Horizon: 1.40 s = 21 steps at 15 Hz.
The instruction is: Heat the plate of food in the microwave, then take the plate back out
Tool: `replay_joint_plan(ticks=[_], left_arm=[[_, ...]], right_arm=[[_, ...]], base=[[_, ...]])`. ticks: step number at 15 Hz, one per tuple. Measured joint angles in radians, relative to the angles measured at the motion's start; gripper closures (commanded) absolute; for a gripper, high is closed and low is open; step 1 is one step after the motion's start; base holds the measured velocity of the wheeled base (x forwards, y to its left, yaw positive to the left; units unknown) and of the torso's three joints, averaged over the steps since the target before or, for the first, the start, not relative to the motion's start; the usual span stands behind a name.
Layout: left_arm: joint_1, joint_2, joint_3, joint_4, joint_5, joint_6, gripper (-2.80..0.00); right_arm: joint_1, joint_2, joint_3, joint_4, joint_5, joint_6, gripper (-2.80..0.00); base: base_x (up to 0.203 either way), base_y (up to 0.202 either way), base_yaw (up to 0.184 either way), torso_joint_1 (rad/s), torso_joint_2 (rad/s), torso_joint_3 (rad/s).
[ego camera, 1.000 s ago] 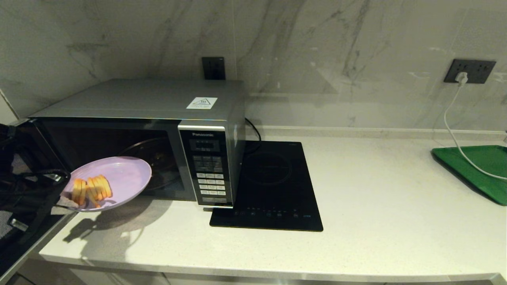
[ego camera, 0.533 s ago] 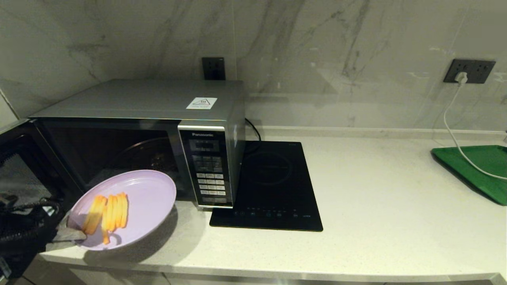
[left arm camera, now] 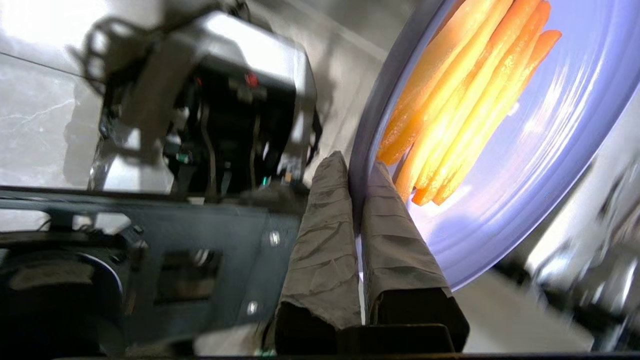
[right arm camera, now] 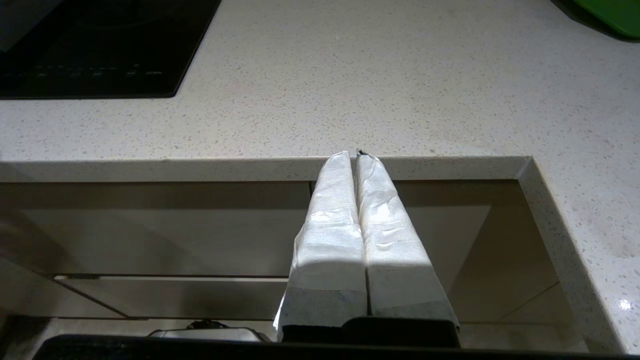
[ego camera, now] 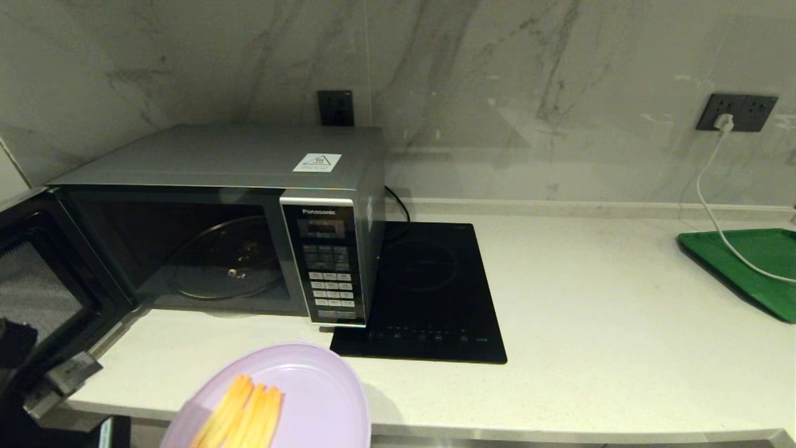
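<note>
The lilac plate of food (ego camera: 311,392) hangs at the counter's front edge, low in the head view, with orange-yellow fries (ego camera: 245,417) on it. My left gripper (left arm camera: 356,167) is shut on the plate's rim (left arm camera: 365,130); the fries (left arm camera: 465,90) lie just past its fingers. In the head view that gripper is hidden below the frame. The silver-grey microwave (ego camera: 249,155) stands at the back left with its door (ego camera: 37,292) swung open and its glass turntable (ego camera: 227,267) bare. My right gripper (right arm camera: 356,155) is shut on nothing, parked below the counter's front edge (right arm camera: 250,167).
A flat black induction cooktop (ego camera: 423,292) lies right of the microwave. A green tray (ego camera: 752,267) sits at the far right with a white cable (ego camera: 715,205) running over it from a wall socket (ego camera: 737,112).
The plate has come out from in front of the microwave's opening, moving toward me and rightward to the counter's front edge. The left gripper's fingers have dropped out of the head view.
</note>
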Motion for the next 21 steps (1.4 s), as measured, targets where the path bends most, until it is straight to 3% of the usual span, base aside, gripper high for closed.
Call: replay_joint_plan(ticks=[3,6,8,11,21], left_arm=[[-0.200,0.075,-0.012,-0.062,0.063,-0.100,0.00],[-0.339,0.235,-0.057,-0.144,0.174,-0.188,0.00],[-0.402,0.353,-0.119,-0.184,0.215,-0.233,0.00],[-0.457,0.507,-0.243,-0.206,0.234,-0.248,0.00],[-0.514,0.826,-0.552,-0.205,0.220,-0.246,0.00]], right_arm=[[0.000,0.000,0.000,0.000,0.000,0.000,0.00],[0.000,0.000,0.000,0.000,0.000,0.000,0.00],[0.000,0.000,0.000,0.000,0.000,0.000,0.00],[0.000,0.000,0.000,0.000,0.000,0.000,0.00],[0.000,0.000,0.000,0.000,0.000,0.000,0.00]], base=[[0.000,0.000,0.000,0.000,0.00,0.000],[0.000,0.000,0.000,0.000,0.00,0.000],[0.000,0.000,0.000,0.000,0.00,0.000],[0.000,0.000,0.000,0.000,0.00,0.000],[0.000,0.000,0.000,0.000,0.00,0.000]])
